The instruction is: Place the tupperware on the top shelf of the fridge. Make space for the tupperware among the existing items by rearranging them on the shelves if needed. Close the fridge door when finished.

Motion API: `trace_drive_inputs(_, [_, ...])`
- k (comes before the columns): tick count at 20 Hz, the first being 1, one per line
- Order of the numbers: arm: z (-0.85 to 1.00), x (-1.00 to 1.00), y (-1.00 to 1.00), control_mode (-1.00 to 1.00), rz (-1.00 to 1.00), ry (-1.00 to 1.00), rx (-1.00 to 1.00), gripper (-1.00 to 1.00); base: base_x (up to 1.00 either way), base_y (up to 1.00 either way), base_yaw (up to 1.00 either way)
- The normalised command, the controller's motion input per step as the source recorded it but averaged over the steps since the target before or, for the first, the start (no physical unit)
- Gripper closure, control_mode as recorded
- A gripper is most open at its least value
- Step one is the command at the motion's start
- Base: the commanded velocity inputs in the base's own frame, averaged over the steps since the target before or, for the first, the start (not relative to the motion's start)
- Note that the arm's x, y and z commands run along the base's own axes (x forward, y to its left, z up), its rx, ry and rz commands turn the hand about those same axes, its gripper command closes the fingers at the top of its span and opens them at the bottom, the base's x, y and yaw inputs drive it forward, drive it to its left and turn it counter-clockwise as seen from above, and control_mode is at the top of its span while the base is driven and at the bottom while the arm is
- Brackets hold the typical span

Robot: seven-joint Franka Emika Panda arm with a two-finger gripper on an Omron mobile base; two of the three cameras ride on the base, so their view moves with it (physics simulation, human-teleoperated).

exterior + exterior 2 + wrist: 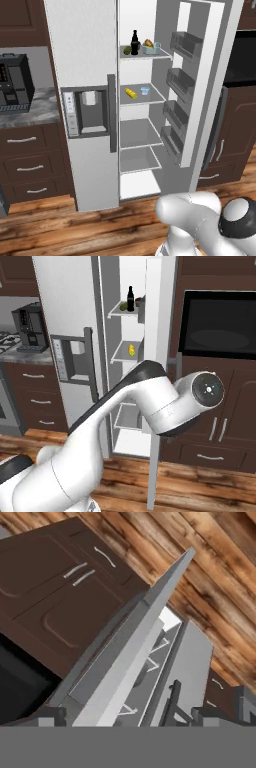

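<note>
Tupperware: a small pale-blue tub (pixel 151 48) sits on the fridge's top shelf (pixel 160 56), at the right end, with something yellow-brown inside or just behind it; too small to tell if a lid is on.
Handling: likely light, stiff plastic with smooth, rather slippery walls; judged best pinched across two opposite walls near the rim and kept level.
Shelf-mates: a dark bottle (pixel 134 43) stands upright just left of the tub, and a green fruit (pixel 127 50) lies at the shelf's left end.
Shelf below: a yellow item (pixel 130 93) and a small pale cup (pixel 145 90) rest apart from each other.
Task stage: with the tub apparently in place, the open fridge door (pixel 205 85) looks like the step remaining.
Door: swung wide to the right, its bins facing inward; its edge (pixel 145 637) runs across the hand view.
Arm: elbow (pixel 165 406) bent high in front of the fridge, forearm reaching toward the door.
Claw: two dark tips (pixel 145 716) stand well apart at the hand view's bottom, spread and pinching nothing.
</note>
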Motion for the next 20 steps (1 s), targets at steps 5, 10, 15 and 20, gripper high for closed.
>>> trace_drive_inputs(5, [-0.49,0.84,-0.18,-1.0,0.0,0.11,0.13,-1.0,0.0,0.0,0.0])
trace_drive_inputs(10, [-0.57,0.8,-0.27,-1.0,0.0,0.05,0.2,-1.0,0.0,0.0,0.0])
trace_drive_inputs(15, [-0.68,0.89,-0.14,-1.0,0.0,0.0,0.2,-1.0,0.0,0.0,0.0])
trace_drive_inputs(20, [-0.52,0.95,-0.33,-1.0,0.0,0.02,0.11,-1.0,0.0,0.0,0.0])
